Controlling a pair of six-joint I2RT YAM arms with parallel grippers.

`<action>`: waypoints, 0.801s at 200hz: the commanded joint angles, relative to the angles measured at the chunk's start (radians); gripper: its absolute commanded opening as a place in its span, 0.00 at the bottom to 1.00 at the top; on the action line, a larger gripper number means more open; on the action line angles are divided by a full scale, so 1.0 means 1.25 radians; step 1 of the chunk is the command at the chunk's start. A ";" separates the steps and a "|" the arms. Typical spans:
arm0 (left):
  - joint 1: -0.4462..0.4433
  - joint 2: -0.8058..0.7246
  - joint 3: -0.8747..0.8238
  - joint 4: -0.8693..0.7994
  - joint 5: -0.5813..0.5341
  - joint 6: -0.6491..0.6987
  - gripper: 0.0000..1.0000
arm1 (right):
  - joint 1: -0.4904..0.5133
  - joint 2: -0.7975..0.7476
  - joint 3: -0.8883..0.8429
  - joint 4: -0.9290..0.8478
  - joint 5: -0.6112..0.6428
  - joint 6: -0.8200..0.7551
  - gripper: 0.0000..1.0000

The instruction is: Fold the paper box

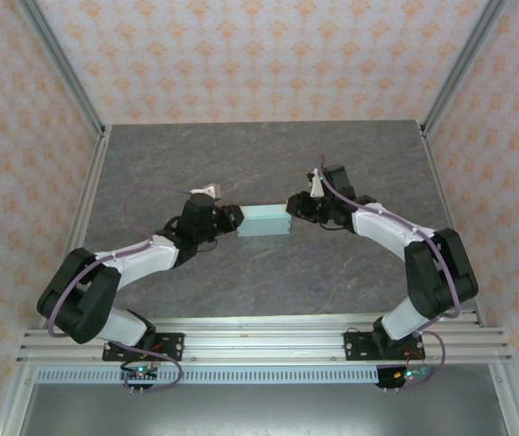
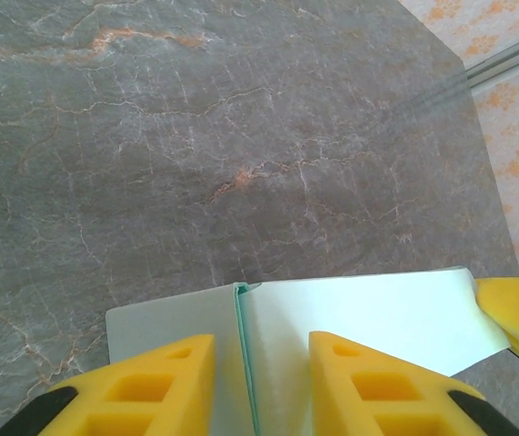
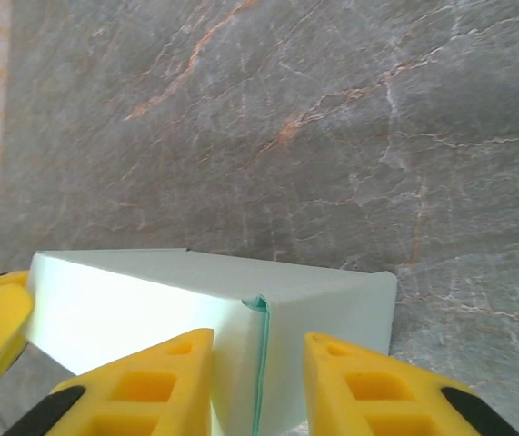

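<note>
The paper box (image 1: 264,221) lies lengthwise left to right. The left gripper (image 1: 237,218) and right gripper (image 1: 292,207) straddle its ends with fingers part-spread; whether they pinch it is unclear.

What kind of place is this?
Probably a robot test cell in a lab: a left arm and a right arm bolted to a metal rail, a stone-look table, and patterned walls closing it in.

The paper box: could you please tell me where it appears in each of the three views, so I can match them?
Top external: the paper box lies near the picture's centre, on the table.
Left wrist: bottom centre to right, just beyond the left pincer.
Right wrist: lower left to centre, just beyond the right pincer.
Shared landmark: the grey veined table top under the box.
</note>
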 commanded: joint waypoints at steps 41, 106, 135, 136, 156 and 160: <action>0.018 0.037 -0.048 -0.188 0.038 0.019 0.38 | -0.006 0.086 -0.117 -0.134 0.048 -0.016 0.17; 0.045 0.048 -0.067 -0.149 0.090 0.002 0.49 | 0.003 0.110 -0.174 -0.128 0.144 -0.014 0.13; 0.044 0.043 -0.034 -0.162 0.110 0.009 0.57 | 0.023 0.089 -0.159 -0.127 0.162 -0.003 0.13; 0.045 0.042 -0.034 -0.162 0.112 0.009 0.57 | 0.024 0.089 -0.157 -0.127 0.162 -0.002 0.13; 0.044 0.029 -0.021 -0.166 0.115 0.009 0.61 | 0.043 0.076 -0.140 -0.132 0.179 0.002 0.13; 0.044 0.024 -0.019 -0.165 0.116 0.009 0.61 | 0.046 0.074 -0.138 -0.132 0.181 0.005 0.13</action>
